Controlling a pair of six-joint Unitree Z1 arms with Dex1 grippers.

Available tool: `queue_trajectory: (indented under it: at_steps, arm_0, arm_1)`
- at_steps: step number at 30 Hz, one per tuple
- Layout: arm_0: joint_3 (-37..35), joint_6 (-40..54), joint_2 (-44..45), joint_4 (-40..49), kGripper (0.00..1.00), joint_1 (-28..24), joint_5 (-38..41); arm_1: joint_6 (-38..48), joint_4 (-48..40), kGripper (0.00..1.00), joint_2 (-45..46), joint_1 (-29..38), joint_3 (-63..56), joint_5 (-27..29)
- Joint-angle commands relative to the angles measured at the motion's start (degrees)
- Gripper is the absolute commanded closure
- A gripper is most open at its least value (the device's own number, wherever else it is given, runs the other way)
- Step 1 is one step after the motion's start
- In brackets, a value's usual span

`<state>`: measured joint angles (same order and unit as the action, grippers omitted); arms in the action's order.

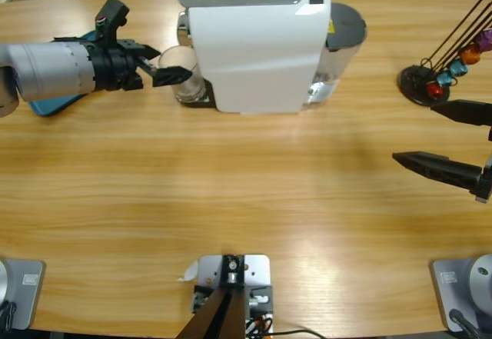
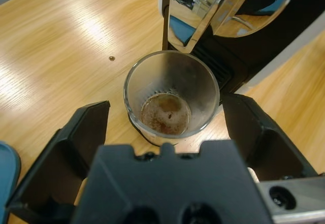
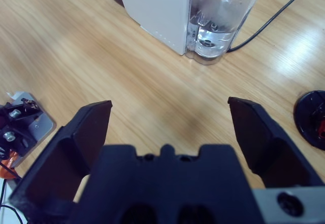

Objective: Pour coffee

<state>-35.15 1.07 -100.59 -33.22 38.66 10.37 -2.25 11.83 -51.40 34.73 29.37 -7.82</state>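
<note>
Left wrist view: left claw (image 2: 165,120) wide round glass (image 2: 171,98); right claw (image 3: 170,120) wide, idle.

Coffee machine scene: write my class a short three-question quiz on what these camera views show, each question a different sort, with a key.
1. True or false: the left gripper has its jaws shut tight on the glass cup.
2. Multiple choice: what is in the cup? A) it is full to the rim B) a thin brown layer at the bottom C) a spoon
3. Fill in: the right gripper hangs open over bare ____.

Key
1. False: the jaws stand open either side of the cup, which sits at the white coffee machine.
2. B
3. Table; the capsule stand sits apart from it.
</note>
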Motion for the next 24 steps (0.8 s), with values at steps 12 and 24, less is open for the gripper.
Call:
queue_trajectory:
  at_steps: [12,24]
  arm_0:
    - [-3.44,-0.75,-8.80,-2.15,0.074,-0.61,2.94]
    - [-2.72,-0.63,-9.24,-2.73,0.777,-0.78,3.46]
  arm_1:
    - [0.67,-0.67,0.000,-0.77,0.43,-1.76,0.70]
    - [0.67,-0.67,0.000,-0.80,0.43,-1.78,0.70]
